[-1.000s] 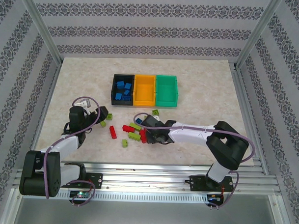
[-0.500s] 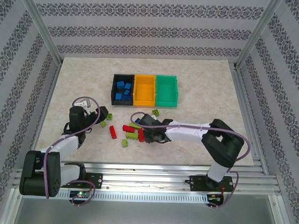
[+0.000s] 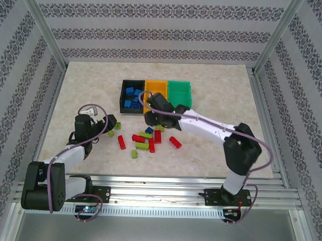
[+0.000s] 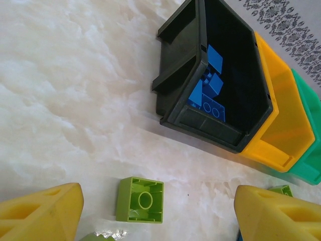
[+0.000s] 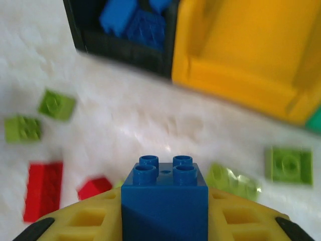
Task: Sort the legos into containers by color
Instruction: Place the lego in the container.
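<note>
As right claw grips blue brick, black bin ahead, bare tabletop between

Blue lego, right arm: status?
Right tool shut on blue lego, just short of black bin. Left tool open by a green lego. No obstruction seen.

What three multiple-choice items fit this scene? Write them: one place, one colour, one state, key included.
1. Which bin holds blue bricks? A black B orange C green
2. The right gripper holds a brick coloured: A red B blue C yellow-green
3. The left gripper is: A open B shut on a red brick C shut on a bin
Key: 1 A, blue bricks sit inside the black bin. 2 B, a blue brick sits between its pads. 3 A, its fingers stand wide apart, gripping nothing.
</note>
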